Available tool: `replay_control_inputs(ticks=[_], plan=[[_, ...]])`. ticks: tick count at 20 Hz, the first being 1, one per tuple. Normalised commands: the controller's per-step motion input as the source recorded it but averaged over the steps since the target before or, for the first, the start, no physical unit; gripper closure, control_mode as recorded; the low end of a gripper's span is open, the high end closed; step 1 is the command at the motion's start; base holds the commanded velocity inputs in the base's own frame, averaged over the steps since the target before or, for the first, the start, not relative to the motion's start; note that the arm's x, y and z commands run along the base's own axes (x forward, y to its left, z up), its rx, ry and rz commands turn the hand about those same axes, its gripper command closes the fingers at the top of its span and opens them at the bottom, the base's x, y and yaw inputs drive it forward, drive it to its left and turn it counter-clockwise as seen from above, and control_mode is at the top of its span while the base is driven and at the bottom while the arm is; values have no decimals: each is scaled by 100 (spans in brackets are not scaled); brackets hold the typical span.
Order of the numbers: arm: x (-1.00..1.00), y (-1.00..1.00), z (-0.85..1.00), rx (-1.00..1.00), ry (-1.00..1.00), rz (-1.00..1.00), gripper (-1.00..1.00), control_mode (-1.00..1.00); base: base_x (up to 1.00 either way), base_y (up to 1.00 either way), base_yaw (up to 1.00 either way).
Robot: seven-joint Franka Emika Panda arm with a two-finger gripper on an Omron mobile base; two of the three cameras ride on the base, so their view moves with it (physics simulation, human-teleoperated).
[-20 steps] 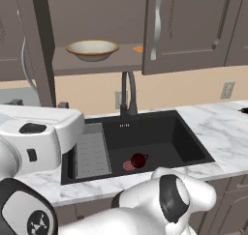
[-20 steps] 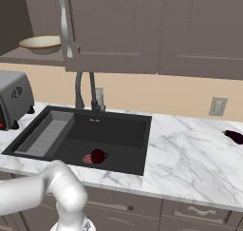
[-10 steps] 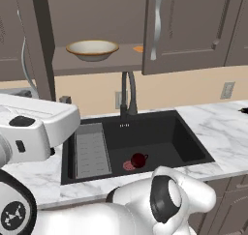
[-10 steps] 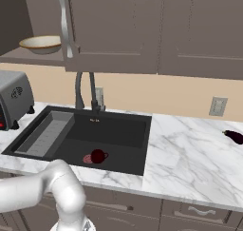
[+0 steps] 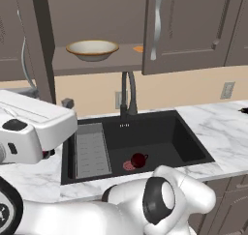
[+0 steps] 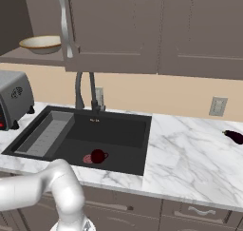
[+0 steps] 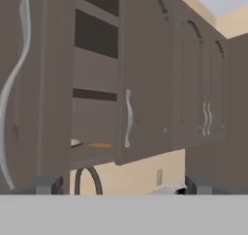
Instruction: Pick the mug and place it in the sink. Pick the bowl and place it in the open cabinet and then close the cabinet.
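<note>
Listing by view.
Left base view: mug [image 5: 139, 159] on the floor of the sink [image 5: 160, 132], beside the red drain [image 5: 128, 166]; bowl [image 5: 92, 50] on the shelf of the open cabinet [image 5: 87, 65].
Right base view: mug [image 6: 98, 156] in sink [image 6: 118, 130]; bowl [image 6: 42, 44] on shelf; toaster [image 6: 14, 99] at left; eggplant [image 6: 234, 136] at right.
Hand view: gripper [image 7: 121, 184] jaws spread wide, holding nothing, facing the cabinet [image 7: 145, 84]; bowl's edge [image 7: 75, 142] just visible.

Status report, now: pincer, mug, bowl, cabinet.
Pincer open, empty, facing the cabinet. Mug in the sink, beside the drain. Bowl on the cabinet shelf. Left door open, not yet closed.
</note>
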Motion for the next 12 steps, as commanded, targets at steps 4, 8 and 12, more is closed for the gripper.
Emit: replay_control_inputs(ticks=[4, 8, 12], plan=[[1, 3, -5, -1, -2, -8, -100, -100, 0, 0, 0], [0, 1, -1, -1, -2, -6, -100, -100, 0, 0, 0], [9, 7, -1, -3, -3, -5, -100, -100, 0, 0, 0]])
